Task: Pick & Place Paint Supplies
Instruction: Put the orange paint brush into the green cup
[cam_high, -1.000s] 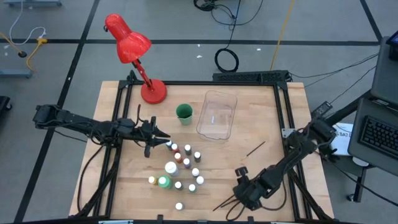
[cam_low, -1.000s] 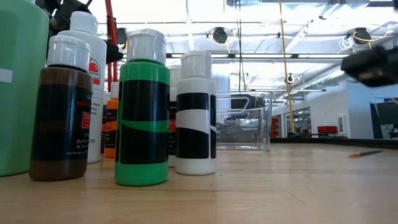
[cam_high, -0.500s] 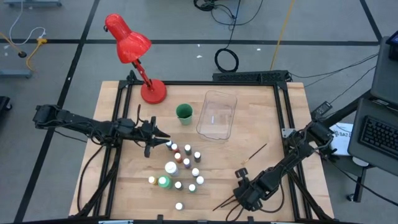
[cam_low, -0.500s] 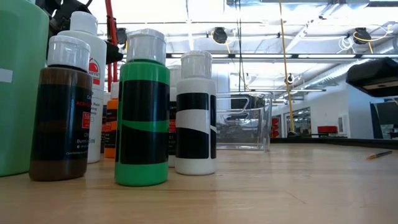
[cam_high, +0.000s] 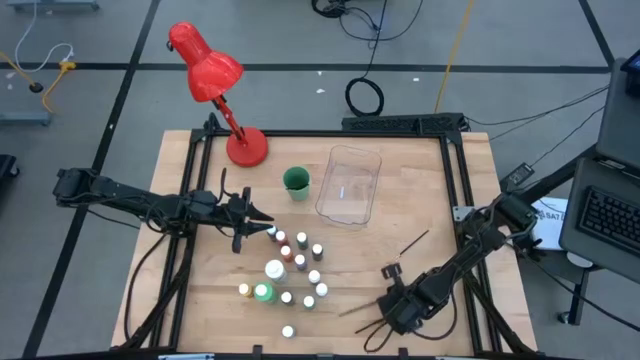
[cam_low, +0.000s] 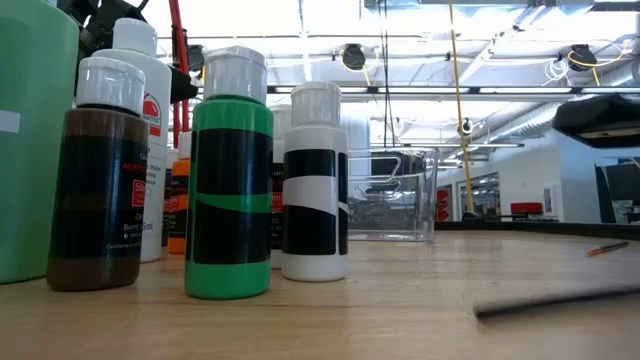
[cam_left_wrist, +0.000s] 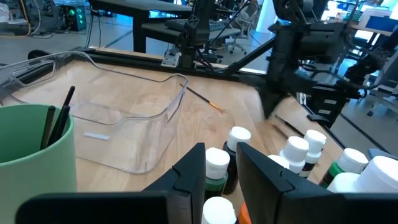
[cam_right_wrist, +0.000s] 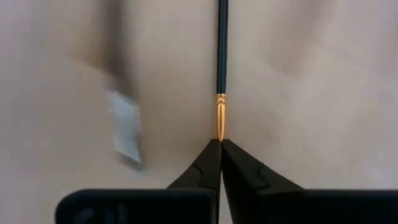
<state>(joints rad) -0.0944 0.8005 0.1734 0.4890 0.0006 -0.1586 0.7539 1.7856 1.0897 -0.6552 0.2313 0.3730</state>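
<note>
Pale wood table top (cam_high: 210, 300) with everything arranged around the cluster of tiny white-capped paint bottles (cam_high: 292, 268), so I'll use that as the landmark. The right gripper (cam_right_wrist: 219, 144) is low over the table, off to the near-right of the cluster, and its fingers are pressed together right on the gold-ferruled tip of a thin dark-handled brush (cam_right_wrist: 221, 46). Looks like a pinch on the very end, probably so the long handle trails free and can be dropped tip-up into something. Another loose brush lies next to that gripper.

The left gripper (cam_left_wrist: 220, 155) hovers just at the far-left edge of the cluster, fingers only a little apart with a bottle cap showing in the gap. I can't tell if it's touching anything, so I'd call it waiting.

Beyond the cluster sits the small green cup (cam_high: 296, 181), already holding a couple of brushes, and next to it the clear plastic tray (cam_high: 350, 184), seemingly for the bottles.
</note>
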